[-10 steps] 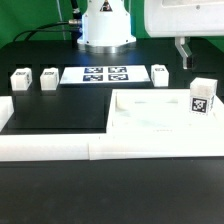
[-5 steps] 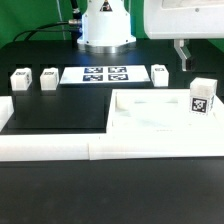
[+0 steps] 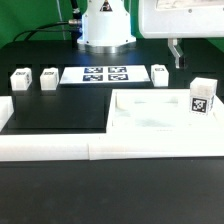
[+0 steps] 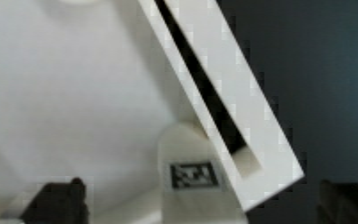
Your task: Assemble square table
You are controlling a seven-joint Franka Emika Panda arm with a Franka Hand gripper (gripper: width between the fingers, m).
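Standing upright on the slab (image 3: 150, 120), long axis vertical, is one tagged leg (image 3: 200, 97); the hand (image 3: 178, 63) hangs released.

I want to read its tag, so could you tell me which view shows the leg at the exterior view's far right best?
The exterior view: the leg stands whole and upright, its tag facing the camera. The wrist view shows a blurred tagged part, probably the same leg, though I cannot be sure.
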